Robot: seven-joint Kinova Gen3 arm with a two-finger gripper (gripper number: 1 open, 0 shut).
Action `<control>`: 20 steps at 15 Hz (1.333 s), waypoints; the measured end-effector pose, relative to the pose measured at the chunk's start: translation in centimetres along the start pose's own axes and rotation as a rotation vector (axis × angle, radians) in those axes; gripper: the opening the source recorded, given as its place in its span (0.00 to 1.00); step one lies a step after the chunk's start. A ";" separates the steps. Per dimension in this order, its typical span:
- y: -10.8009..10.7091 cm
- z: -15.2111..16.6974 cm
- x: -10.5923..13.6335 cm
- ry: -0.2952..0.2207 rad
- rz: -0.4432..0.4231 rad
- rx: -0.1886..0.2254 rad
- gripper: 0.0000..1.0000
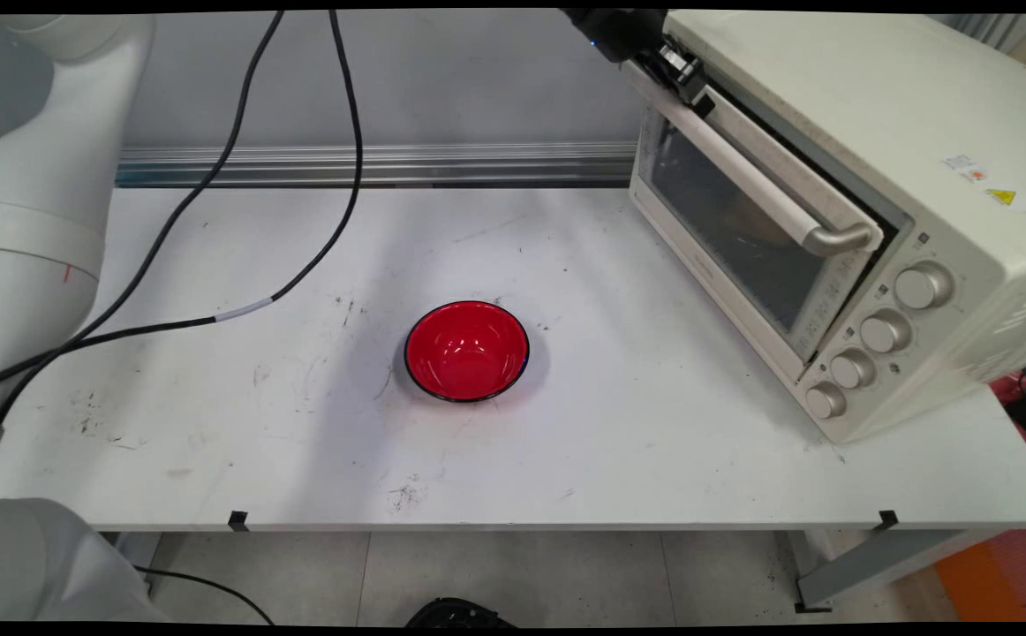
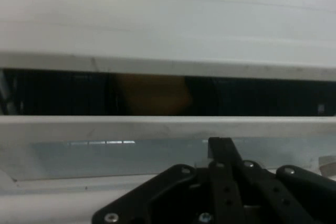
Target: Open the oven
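A cream toaster oven stands at the table's right back. Its glass door with a long bar handle hangs slightly ajar at the top. My gripper is at the door's top far corner, up against its upper edge, fingers shut together. In the hand view the gripper rests in front of the door's top rail. Above the rail runs the dark gap into the oven, with a blurred yellowish shape inside. A red bowl sits empty mid-table, far from the gripper.
Black cables hang from the arm and trail over the table's left half. The oven's several knobs face the front right. The white table is scuffed, with an aluminium rail along the wall behind.
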State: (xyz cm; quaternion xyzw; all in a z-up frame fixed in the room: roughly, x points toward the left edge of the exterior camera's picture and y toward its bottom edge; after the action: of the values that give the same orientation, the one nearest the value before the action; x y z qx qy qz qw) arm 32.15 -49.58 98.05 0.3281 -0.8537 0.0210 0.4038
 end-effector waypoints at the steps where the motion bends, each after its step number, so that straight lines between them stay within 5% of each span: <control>1: 0.1 -0.1 -0.2 -0.003 0.002 -0.001 0.00; 20: -0.5 -1.4 -6.2 -0.097 0.056 -0.001 0.00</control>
State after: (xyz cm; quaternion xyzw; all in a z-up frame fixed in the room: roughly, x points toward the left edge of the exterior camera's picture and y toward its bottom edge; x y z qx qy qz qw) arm 36.25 -46.19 94.56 0.3045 -0.8811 0.0163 0.3615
